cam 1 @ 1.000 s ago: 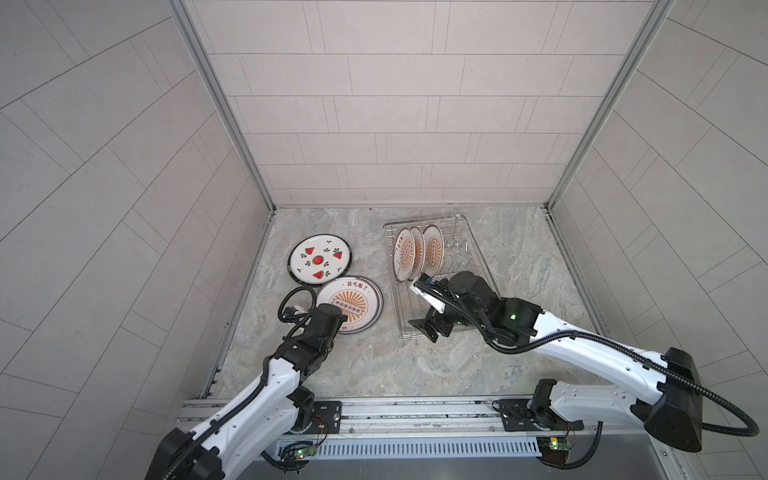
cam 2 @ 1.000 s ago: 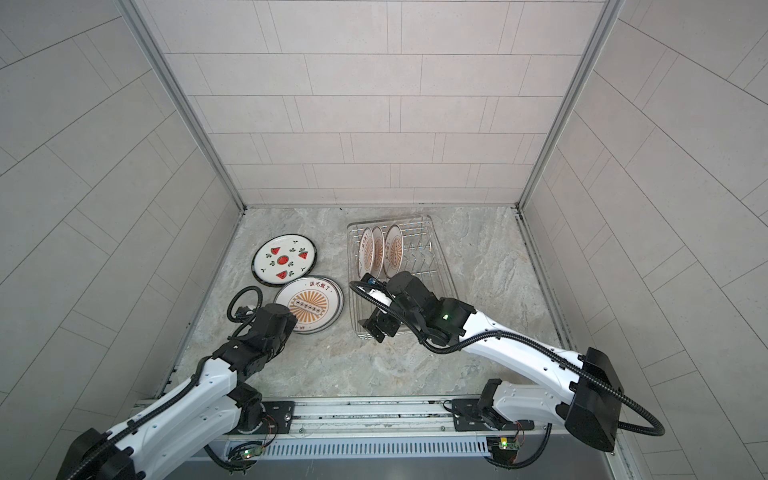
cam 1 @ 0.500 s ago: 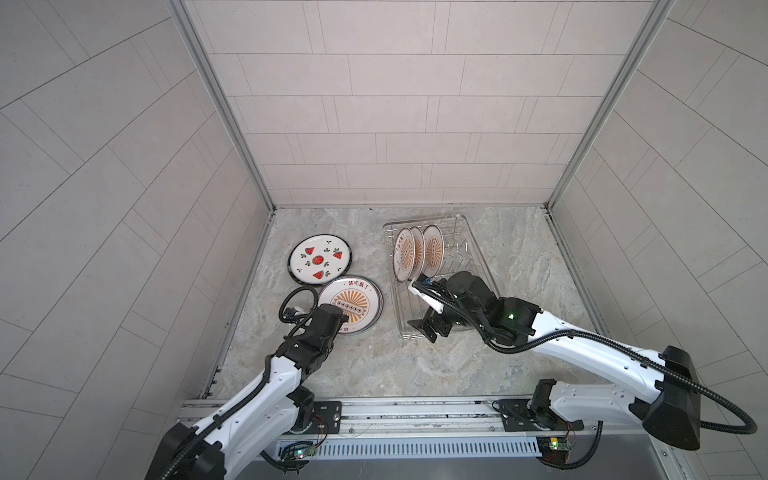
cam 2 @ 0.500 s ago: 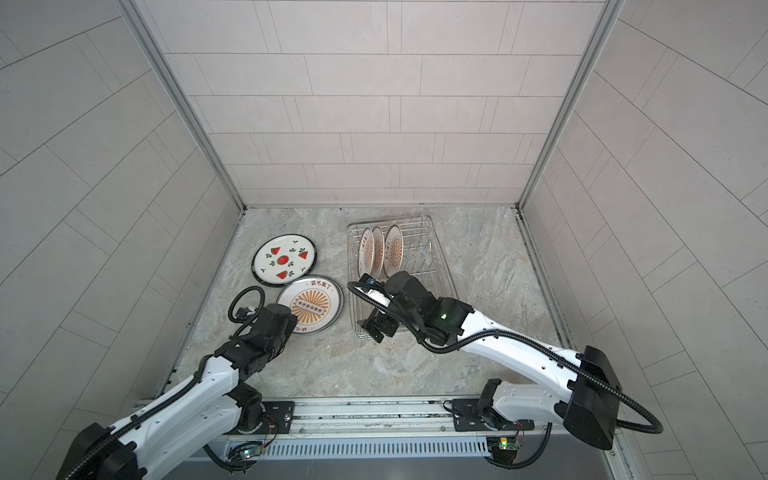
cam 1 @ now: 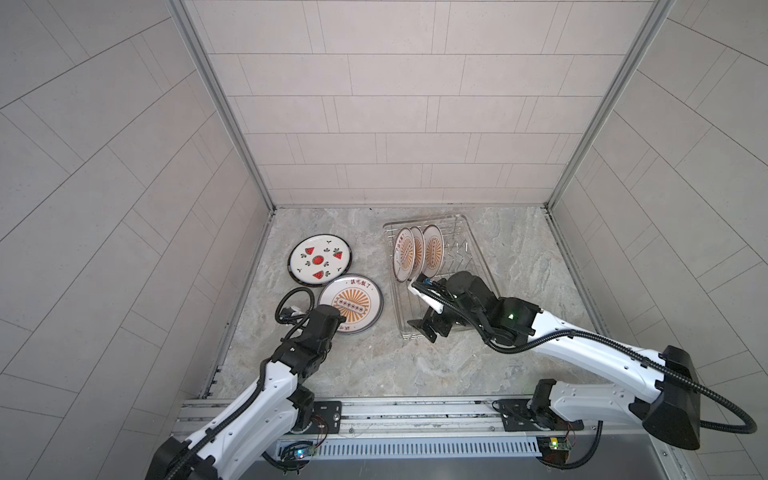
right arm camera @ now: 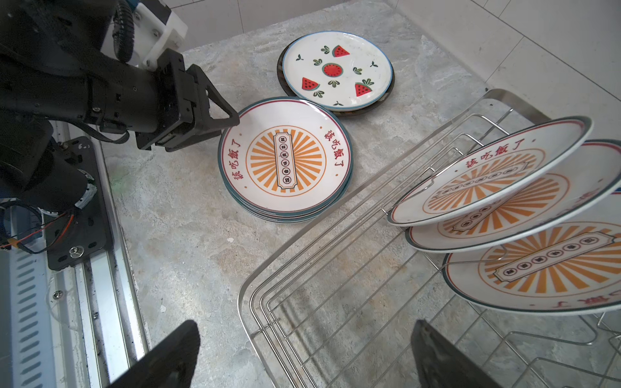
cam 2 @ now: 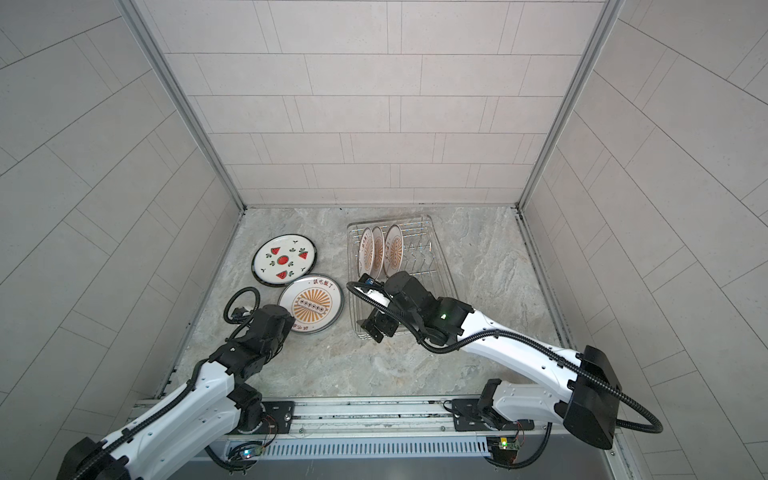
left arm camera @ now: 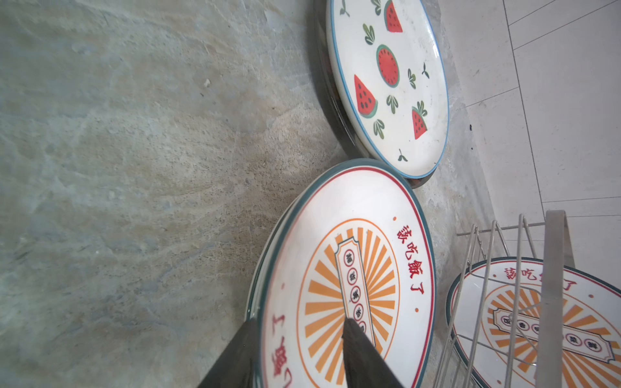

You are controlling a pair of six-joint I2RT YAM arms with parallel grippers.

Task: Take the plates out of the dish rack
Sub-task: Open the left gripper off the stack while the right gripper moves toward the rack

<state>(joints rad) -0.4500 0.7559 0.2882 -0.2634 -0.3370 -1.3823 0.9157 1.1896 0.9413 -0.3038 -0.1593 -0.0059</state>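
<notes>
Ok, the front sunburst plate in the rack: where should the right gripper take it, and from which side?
Probably its upper rim: the front sunburst plate stands on edge, lower edge in the dish rack, two more behind. Come from the rack's bare near end, where the open right gripper hovers, one finger on the printed face, one behind.

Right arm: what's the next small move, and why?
Probably ease the right gripper forward along the dish rack toward the three plates standing at its far end. Its jaws are wide open with nothing between them, and it hangs over the rack's bare near end. The left gripper is at the sunburst stack on the table, clear of that path.
</notes>
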